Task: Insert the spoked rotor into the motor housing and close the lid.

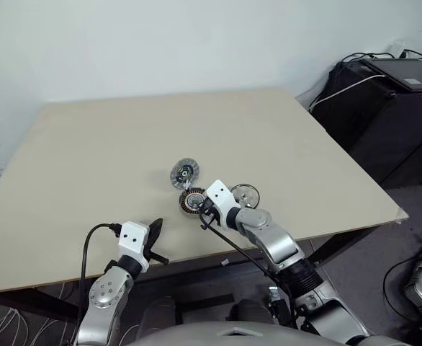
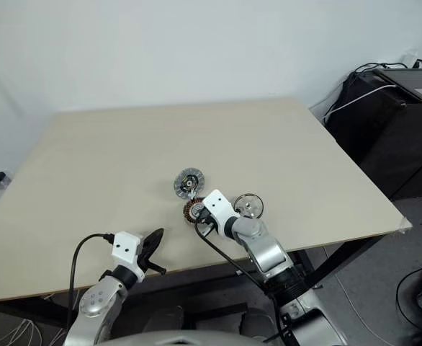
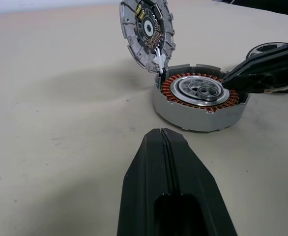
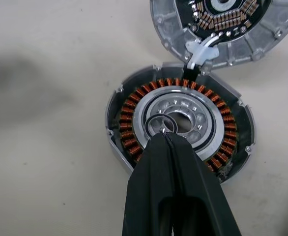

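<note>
The right claw [image 4: 164,133] is shut, its two black fingers pressed together with nothing between them, and its tip is set down over the centre of the motor housing [image 4: 181,129], a round grey-shelled cup ringed inside with coppery-brown windings. At the tip a small loose silver ring [image 4: 161,124] is seen lying on the housing's pale inner bearing seat; whether the fingers touch it cannot be told. Just beyond the claw, at the housing's far edge, the lid [image 4: 217,27], a round light-grey metal disc with a dark central hub, is propped up tilted, its inner face turned towards the housing and tied to it by a short white lead. The spoked rotor [image 1: 245,194], a small flat silver wheel with thin spokes, is found just to the right of the right claw, lying flat on the beige surface [image 1: 88,158], its axis upright. It is therefore judged far nearer the right arm than the left. The left claw [image 1: 155,232] is also shut and empty, held at the surface's near edge, well apart from all three parts, pointing towards the housing.
</note>
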